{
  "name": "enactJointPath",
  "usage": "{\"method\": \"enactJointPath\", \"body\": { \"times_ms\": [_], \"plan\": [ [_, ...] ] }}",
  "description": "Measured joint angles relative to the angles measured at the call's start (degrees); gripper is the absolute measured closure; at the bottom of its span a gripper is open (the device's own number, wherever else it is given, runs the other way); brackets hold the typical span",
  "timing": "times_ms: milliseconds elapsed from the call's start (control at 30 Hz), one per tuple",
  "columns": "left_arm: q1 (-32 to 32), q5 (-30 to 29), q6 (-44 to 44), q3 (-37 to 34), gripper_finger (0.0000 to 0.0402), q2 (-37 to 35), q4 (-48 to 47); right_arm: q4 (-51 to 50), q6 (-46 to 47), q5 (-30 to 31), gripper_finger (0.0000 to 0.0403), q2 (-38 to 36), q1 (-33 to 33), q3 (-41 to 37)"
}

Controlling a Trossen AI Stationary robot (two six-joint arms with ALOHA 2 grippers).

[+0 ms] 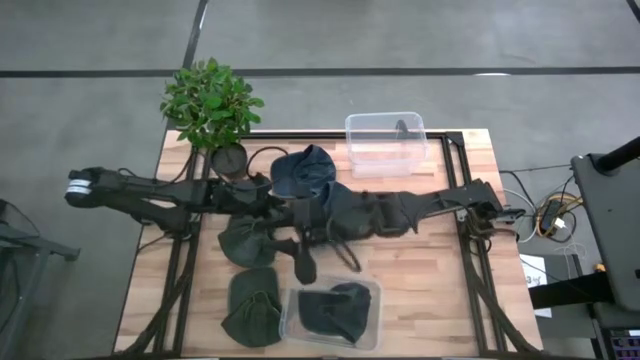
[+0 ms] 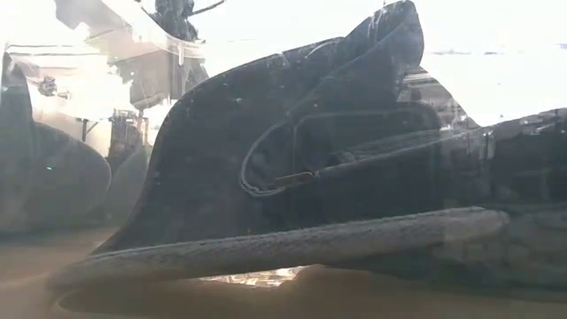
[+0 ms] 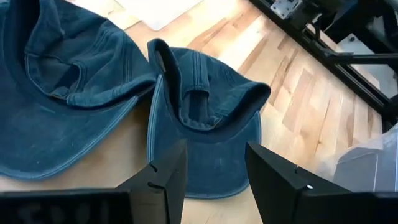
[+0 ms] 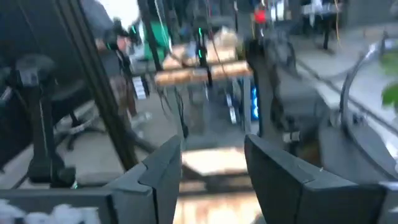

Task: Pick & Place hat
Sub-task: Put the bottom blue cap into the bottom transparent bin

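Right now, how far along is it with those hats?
One dark hat already lies in the near clear bin. The left end effector hovers open over a blue hat, gripping nothing. Other hats remain on the table; the far bin holds no hat.

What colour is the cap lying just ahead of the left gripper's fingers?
Faded denim blue cap with lighter stitching; clearest in the left wrist view.

Two blue hats, one (image 3: 205, 118) just beyond the spread dark fingers (image 3: 168, 177) and a larger one (image 3: 56, 93) beside it, apparently touching, are seen lying on the wooden bench (image 3: 305, 106).
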Motion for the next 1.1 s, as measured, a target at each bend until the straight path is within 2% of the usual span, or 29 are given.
{"method": "enactJointPath", "body": {
  "times_ms": [133, 233, 400, 633, 867, 1100],
  "plan": [
    [0.0, 0.0, -0.1, 0.1, 0.0248, 0.6, -0.2, 17.2, -0.3, -11.5, 0.0249, -2.1, -3.4, -7.6],
    [0.1, -0.1, -0.3, 0.1, 0.0248, 0.6, -0.5, 23.5, -0.2, -13.2, 0.0255, -5.6, -5.4, -15.1],
    [1.1, 0.2, 0.3, 0.1, 0.0248, 1.3, -0.5, 23.5, 1.3, -11.0, 0.0264, -14.7, -6.3, -28.5],
    [5.4, 4.7, 3.0, 0.2, 0.0248, 7.3, -0.1, 23.9, 1.3, 1.7, 0.0264, -30.8, -4.9, -46.6],
    [8.1, 6.5, 7.6, 0.7, 0.0248, 15.7, 2.1, 26.3, 3.0, 4.1, 0.0270, -42.8, -4.1, -60.3],
    [8.6, 7.8, 14.4, 6.0, 0.0248, 25.0, 2.8, 33.3, 4.3, 4.8, 0.0275, -48.3, -4.1, -69.5]
  ]
}}
